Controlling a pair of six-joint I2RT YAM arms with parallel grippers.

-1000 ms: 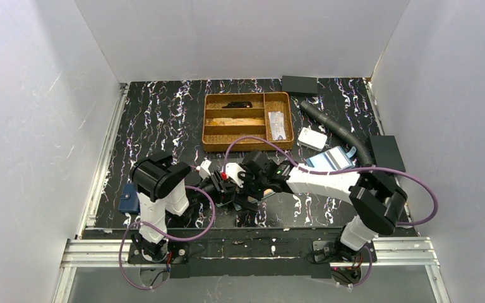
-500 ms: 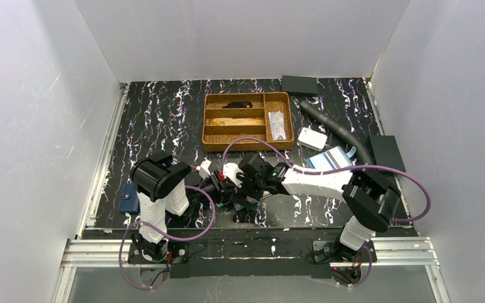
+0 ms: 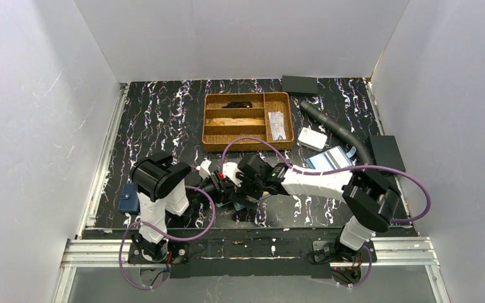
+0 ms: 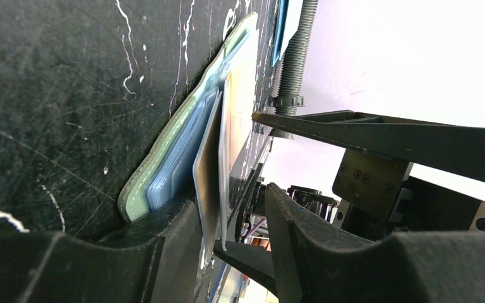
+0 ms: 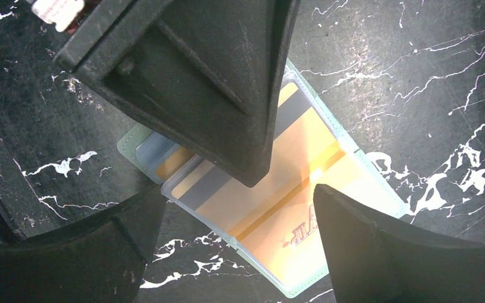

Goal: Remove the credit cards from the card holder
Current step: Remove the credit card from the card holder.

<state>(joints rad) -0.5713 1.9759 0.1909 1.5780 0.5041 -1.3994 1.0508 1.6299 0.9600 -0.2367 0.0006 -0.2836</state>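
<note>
The teal-green card holder lies flat on the black marbled table, under both grippers. An orange-gold credit card shows through its clear pocket, and a panel with a grey stripe lies beside it. My right gripper hangs open right above, one finger on each side of the holder. My left gripper comes in low from the left. Its jaws stand apart around a lifted card edge, with a gap on one side. One of its fingers rests on the clear panel. In the top view the two grippers hide the holder.
A wooden compartment tray stands at the back. A white box, a blue holder with greyish panels and a black ribbed hose lie at the right. A dark blue item sits by the left arm's base.
My right gripper has moved only a little, staying over the holder near the left gripper. The left arm has hardly moved.
</note>
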